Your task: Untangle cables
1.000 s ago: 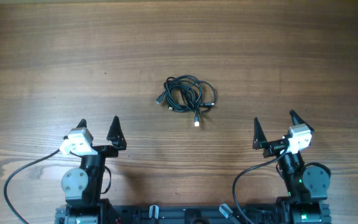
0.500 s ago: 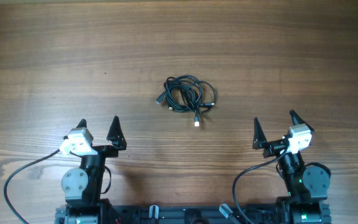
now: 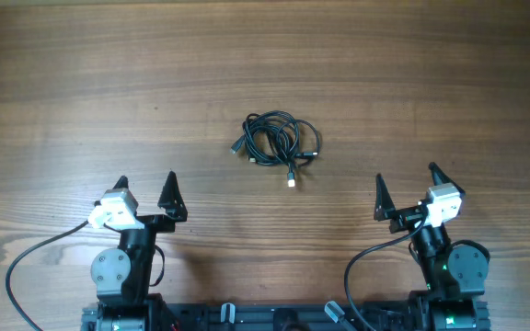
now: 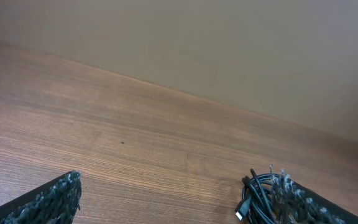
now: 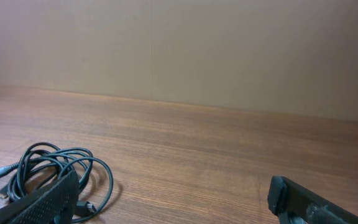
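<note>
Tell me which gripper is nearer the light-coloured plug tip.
Right. The right gripper stands open to the right of the plug; the left gripper, also open, stands farther off on its left. Neither touches the cables.

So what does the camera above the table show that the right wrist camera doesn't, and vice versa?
Only the overhead view shows both robot arms, with the left gripper and right gripper open and empty, well apart from the tangled bundle of thin black cables lying between and beyond them. Only the right wrist view shows the plain beige wall behind the brown wooden table, and the bundle from low down, partly behind one black finger. Both show the bundle, its light-coloured plug tip and the table.
</note>
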### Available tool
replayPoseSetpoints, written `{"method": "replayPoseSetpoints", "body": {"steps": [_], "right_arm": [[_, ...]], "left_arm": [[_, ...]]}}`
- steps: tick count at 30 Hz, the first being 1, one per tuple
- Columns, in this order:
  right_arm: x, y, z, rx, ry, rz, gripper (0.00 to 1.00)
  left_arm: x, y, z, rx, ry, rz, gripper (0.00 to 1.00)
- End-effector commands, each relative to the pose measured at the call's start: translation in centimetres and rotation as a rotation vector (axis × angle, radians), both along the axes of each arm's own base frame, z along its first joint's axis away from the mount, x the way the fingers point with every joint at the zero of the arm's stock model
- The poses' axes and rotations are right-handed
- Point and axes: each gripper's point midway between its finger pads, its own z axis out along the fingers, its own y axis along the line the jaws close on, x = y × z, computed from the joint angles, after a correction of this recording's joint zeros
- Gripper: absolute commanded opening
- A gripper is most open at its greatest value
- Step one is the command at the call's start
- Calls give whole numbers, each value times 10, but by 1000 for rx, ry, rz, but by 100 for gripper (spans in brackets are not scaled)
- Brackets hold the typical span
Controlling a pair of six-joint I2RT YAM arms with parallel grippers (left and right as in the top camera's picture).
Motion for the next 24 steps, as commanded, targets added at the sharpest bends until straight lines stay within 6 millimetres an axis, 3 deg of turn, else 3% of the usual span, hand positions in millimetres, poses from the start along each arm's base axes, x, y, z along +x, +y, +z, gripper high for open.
{"method": "replayPoseSetpoints", "body": {"steps": [1,24], "right_arm": [[0,-1,2,5,-9,-6,100],[0,-1,4,-39,-27,-6,100]], "left_arm": [[0,0,-2,13,1,0,100],[0,0,-2,13,1,-1,100]]}}
